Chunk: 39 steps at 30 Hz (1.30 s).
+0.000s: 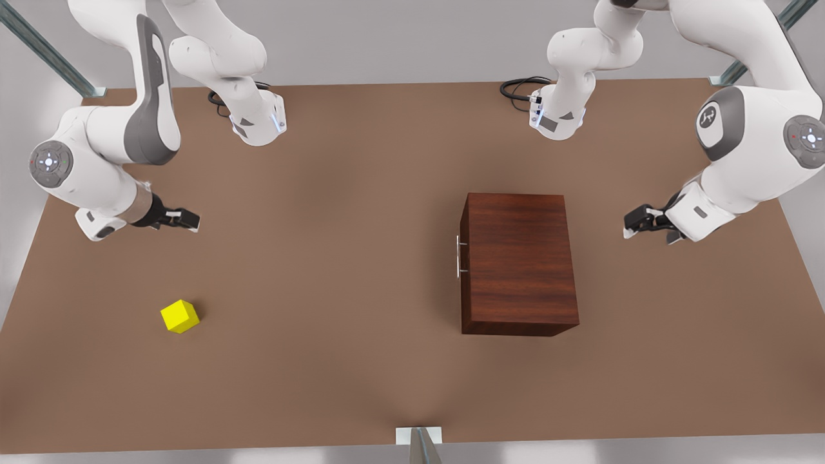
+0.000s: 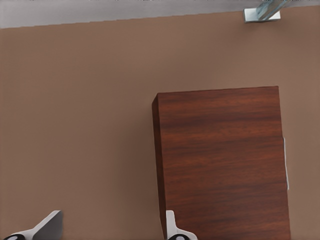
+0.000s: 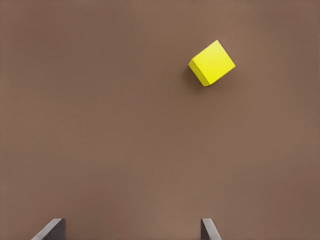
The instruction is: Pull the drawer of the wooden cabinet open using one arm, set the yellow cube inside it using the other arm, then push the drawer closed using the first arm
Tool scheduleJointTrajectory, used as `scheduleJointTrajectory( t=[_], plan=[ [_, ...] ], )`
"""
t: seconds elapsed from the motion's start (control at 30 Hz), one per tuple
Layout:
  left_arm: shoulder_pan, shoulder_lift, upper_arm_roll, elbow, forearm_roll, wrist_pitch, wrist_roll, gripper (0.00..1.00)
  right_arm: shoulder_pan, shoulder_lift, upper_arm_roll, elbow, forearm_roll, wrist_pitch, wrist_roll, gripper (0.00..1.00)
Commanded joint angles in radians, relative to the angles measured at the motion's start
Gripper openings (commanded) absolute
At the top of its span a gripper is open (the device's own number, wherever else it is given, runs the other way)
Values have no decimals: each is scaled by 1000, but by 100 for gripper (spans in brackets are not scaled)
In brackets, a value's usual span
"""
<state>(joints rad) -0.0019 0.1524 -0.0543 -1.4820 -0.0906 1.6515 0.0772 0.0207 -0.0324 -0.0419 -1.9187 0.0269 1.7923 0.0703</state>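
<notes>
The left gripper (image 1: 635,223) hangs over the brown table (image 1: 335,193), just beside the wooden cabinet (image 1: 519,261), on the side away from the silver handle (image 1: 458,256). Its fingers (image 2: 172,227) are spread apart and hold nothing. The drawer is pushed all the way in. The right gripper (image 1: 187,220) hangs far from the cabinet, wide open and empty. The yellow cube (image 1: 180,316) sits on the table near it, not touching.

light: even, bright | shadows: soft, faint | glare: none | blur: slight
</notes>
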Motion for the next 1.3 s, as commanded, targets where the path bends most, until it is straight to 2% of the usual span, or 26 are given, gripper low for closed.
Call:
scheduleJointTrajectory(
  t=[0.0,0.07,0.23,0.27,0.37,0.5,0.7,0.9,1.27],
  plan=[
    [-12,0,-1,-4,0,37,-17,100,-4,2,1,4,-1,67,36,100],
    [-76,0,-1,5,6,36,-42,100,-4,15,1,10,2,67,46,100],
    [-495,93,-6,11,92,28,-635,100,-13,74,-9,67,10,70,571,100],
    [-527,125,-6,32,95,47,-691,100,-13,89,-10,67,11,90,669,100],
    [-627,236,-6,74,160,79,-781,100,-35,169,-15,66,19,182,697,100],
    [-664,323,-6,71,187,231,-971,100,-65,250,-21,67,51,274,720,100],
    [-719,420,-4,77,385,248,-1102,100,-65,322,-21,75,60,387,893,100],
    [-731,464,-4,78,494,246,-1093,100,-70,420,-19,73,73,503,990,100],
    [-756,538,-4,74,582,248,-1136,100,-93,572,-18,170,57,477,984,100]
  ],
)
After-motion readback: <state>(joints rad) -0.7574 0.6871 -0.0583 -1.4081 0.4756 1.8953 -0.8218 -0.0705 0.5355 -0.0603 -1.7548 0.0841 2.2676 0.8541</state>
